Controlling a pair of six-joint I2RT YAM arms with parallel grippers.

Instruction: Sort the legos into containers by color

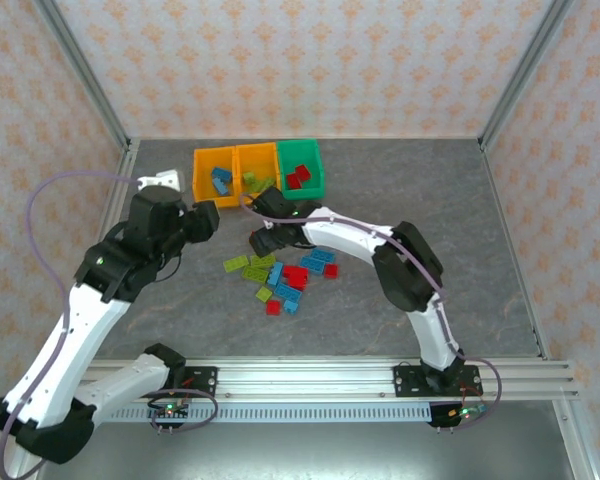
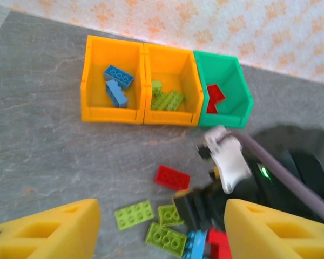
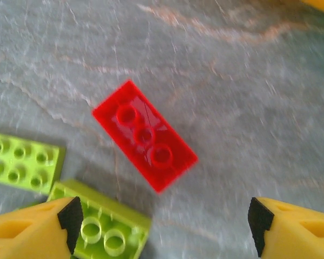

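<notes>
Three bins stand in a row at the back. The left orange bin (image 2: 112, 75) holds blue legos, the middle orange bin (image 2: 173, 75) lime ones, and the green bin (image 2: 222, 86) red ones. Loose red, blue and lime legos (image 1: 280, 275) lie mid-table. My right gripper (image 3: 162, 226) is open and hangs low over an upside-down red brick (image 3: 144, 135), with lime bricks (image 3: 100, 226) by its left finger. The same red brick (image 2: 171, 177) lies under the right gripper (image 2: 197, 208). My left gripper (image 2: 162, 232) is open and empty, hovering left of the pile.
A white block (image 1: 163, 183) sits on my left arm beside the bins. Metal frame posts and patterned walls close the table in. A rail (image 1: 320, 375) runs along the near edge. Bare grey tabletop (image 1: 450, 210) spreads to the right.
</notes>
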